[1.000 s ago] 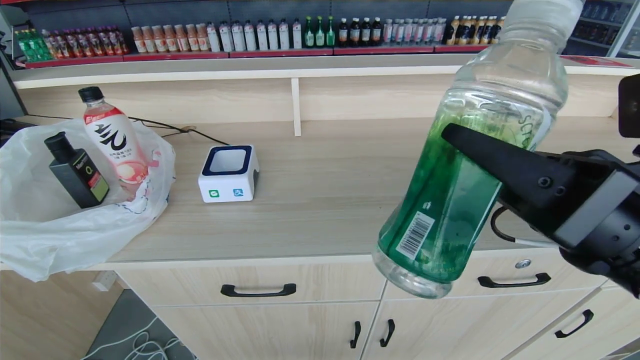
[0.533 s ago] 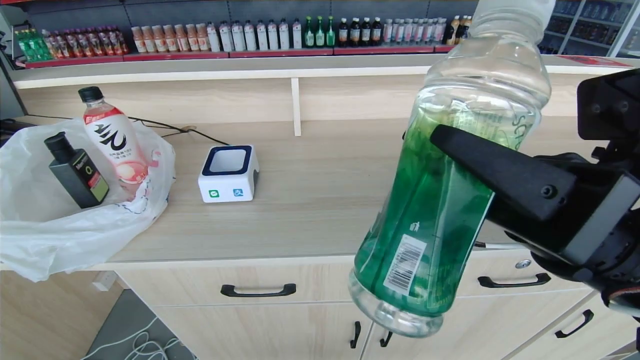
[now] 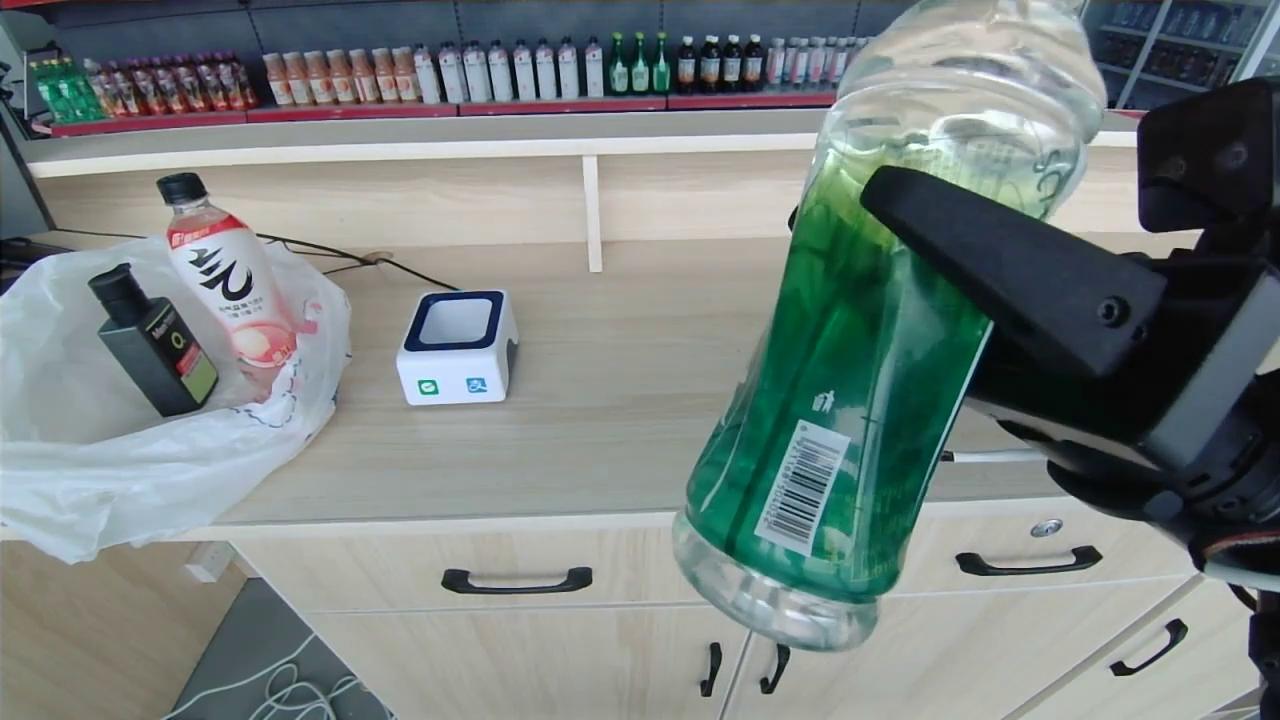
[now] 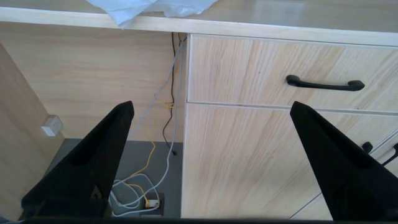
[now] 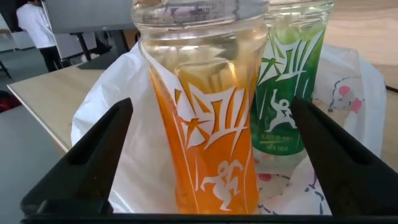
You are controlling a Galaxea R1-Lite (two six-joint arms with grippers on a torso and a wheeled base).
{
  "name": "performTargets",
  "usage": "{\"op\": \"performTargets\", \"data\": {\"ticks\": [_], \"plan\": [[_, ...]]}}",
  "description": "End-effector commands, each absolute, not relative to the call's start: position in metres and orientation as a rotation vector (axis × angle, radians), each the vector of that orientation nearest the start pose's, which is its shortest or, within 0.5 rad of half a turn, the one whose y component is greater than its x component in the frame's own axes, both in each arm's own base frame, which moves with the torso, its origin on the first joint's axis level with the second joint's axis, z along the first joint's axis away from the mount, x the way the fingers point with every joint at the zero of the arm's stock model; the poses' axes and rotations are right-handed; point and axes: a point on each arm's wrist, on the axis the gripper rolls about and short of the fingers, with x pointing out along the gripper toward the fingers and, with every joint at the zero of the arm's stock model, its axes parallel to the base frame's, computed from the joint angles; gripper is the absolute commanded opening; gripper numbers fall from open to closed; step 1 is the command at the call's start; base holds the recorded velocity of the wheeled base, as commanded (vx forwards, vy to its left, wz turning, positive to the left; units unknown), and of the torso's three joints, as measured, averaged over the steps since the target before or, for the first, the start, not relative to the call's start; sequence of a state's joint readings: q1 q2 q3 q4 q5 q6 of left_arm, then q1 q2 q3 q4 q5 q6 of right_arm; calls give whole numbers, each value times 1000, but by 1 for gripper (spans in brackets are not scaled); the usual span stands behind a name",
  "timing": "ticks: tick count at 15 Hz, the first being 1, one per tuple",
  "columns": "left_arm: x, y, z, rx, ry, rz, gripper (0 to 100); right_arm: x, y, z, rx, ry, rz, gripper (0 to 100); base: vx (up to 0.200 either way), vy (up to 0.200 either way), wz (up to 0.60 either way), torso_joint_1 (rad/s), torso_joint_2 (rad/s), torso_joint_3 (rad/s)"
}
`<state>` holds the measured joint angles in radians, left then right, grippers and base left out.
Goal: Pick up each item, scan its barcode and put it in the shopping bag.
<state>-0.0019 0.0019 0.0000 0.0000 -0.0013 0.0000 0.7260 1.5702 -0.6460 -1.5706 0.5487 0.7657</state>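
Counter (image 3: 620, 430) ahead: right jaws clamp green bottle (image 3: 850, 420), tilted.

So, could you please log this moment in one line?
right gripper shut on clear green-labelled plastic bottle | bottle tilted, barcode visible | white cube scanner untouched | left gripper open

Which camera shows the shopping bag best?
Head view: the shopping bag sits open on the counter's left side. The left wrist view catches its overhanging edge; the right wrist view has white plastic, perhaps it.
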Motion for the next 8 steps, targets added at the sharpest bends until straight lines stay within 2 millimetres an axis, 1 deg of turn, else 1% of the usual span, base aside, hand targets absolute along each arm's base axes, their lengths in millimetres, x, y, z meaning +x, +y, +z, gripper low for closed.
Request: {"op": "performTargets", "data": {"ticks": [1,8], "plan": [[-23,0,76,0,2,-3,100,170,167,272,700,-188,1470,0,0,0,0,0,0,0],[-23,0,76,0,2,-3,100,167,165,274,700,-183,1488,0,0,0,0,0,0,0]]}}
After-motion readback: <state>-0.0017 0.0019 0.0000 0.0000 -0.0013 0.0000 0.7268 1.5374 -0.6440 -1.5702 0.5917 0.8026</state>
